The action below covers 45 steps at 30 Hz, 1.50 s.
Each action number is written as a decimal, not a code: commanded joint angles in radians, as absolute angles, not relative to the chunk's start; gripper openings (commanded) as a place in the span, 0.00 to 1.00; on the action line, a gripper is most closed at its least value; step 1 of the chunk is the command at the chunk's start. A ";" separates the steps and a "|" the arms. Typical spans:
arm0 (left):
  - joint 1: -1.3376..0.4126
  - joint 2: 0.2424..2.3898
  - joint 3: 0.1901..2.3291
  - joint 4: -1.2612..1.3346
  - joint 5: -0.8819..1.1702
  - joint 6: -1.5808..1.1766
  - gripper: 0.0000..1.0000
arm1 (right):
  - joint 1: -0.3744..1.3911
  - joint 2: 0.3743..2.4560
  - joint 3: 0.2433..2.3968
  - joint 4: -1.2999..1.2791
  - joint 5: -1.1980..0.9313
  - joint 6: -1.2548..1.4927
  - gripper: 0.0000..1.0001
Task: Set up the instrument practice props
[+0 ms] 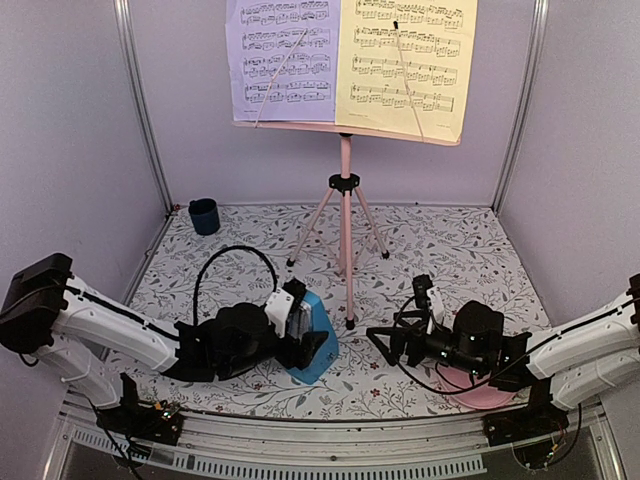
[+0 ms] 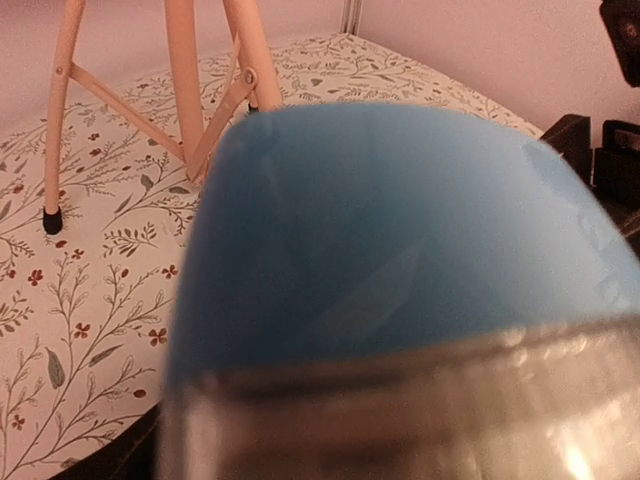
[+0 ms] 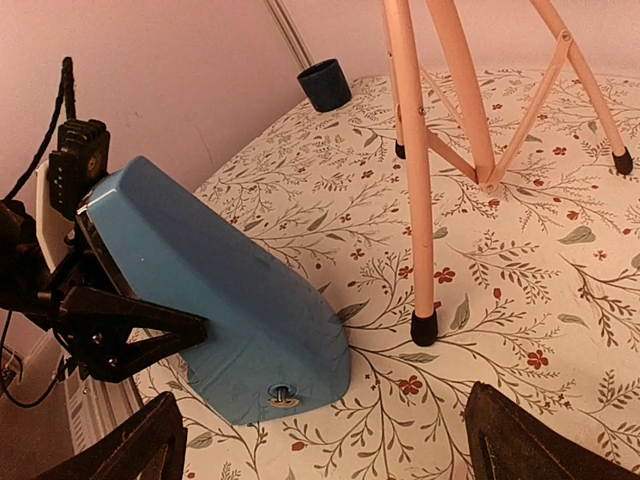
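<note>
Near pink stand (image 1: pixel 345 190), L pincer (image 1: pixel 305 325) straddles tilted blue metronome (image 3: pixel 220 290), grip unclear; R pincer (image 3: pixel 325 440) gapes open.

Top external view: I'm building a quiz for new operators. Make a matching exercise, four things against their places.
Things:
1. blue metronome
2. dark blue cup
3. yellow sheet
4. pink plate

Places:
A. back left corner of the table
B. front right of the table
C. right half of the music stand desk
D. by the stand's near foot

Pairs: 1-D, 2-A, 3-C, 4-B
</note>
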<state>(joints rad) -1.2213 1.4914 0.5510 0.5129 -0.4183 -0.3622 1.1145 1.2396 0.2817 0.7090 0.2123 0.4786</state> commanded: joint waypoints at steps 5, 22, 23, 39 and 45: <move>-1.202 1.529 0.602 0.519 -0.433 -0.320 0.64 | 1.117 1.216 0.286 0.710 0.196 0.400 0.99; -1.324 1.364 0.831 0.170 -0.837 -0.135 0.34 | 1.135 1.439 0.388 0.859 0.210 0.225 0.85; -1.337 1.373 0.866 0.127 -0.873 -0.122 0.34 | 1.139 1.456 0.394 0.889 0.216 0.205 0.83; -1.410 1.444 1.290 -0.377 -1.068 -0.142 0.30 | 1.321 1.693 0.504 1.379 0.525 -0.372 0.61; -1.436 1.467 1.402 -0.493 -1.070 -0.194 0.30 | 1.346 1.755 0.568 1.484 0.611 -0.584 0.55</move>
